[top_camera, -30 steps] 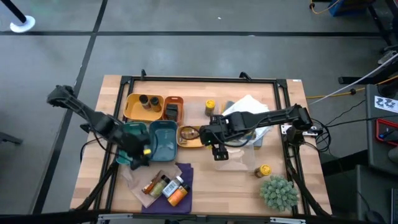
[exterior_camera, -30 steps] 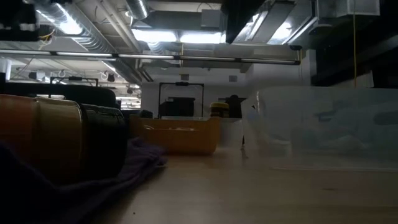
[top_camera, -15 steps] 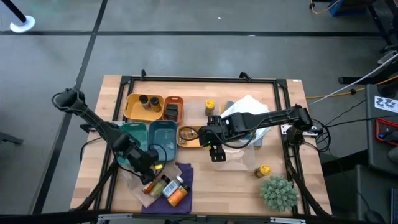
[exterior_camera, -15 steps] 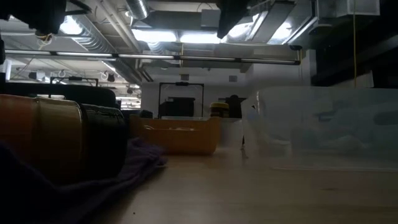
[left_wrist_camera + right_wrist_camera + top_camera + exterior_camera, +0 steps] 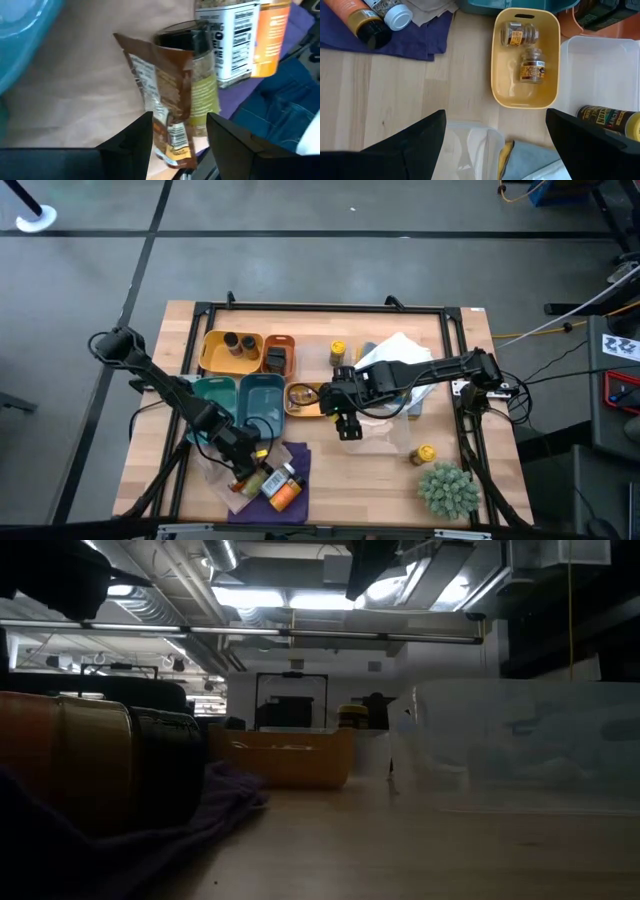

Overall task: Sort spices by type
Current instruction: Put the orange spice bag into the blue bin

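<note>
Several spices lie in a pile on a purple cloth (image 5: 292, 455) at the near left: a brown packet (image 5: 165, 105), a black-capped jar with a green label (image 5: 200, 85), a white-labelled bottle (image 5: 230, 45) and an orange bottle (image 5: 285, 494). My left gripper (image 5: 245, 466) points steeply down over this pile. It is open (image 5: 179, 131), and its fingers stand on either side of the packet's near end. My right gripper (image 5: 345, 422) hangs open above the table's middle (image 5: 495, 150). It is beside a small yellow tray (image 5: 495, 65) that holds two jars (image 5: 519, 34).
A yellow tray (image 5: 212, 352) with dark jars and an orange tray (image 5: 279, 340) stand at the far left, two teal trays (image 5: 262, 408) nearer. Yellow-capped jars (image 5: 338, 352) (image 5: 425, 453), clear tubs (image 5: 600, 75), a white cloth (image 5: 400, 348) and a spiky green plant (image 5: 447, 488) fill the right.
My left gripper has moved down and toward the table's near edge and right, from beside the teal trays to the spice pile on the purple cloth. It has rolled somewhat on the way. Its opening looks unchanged.
</note>
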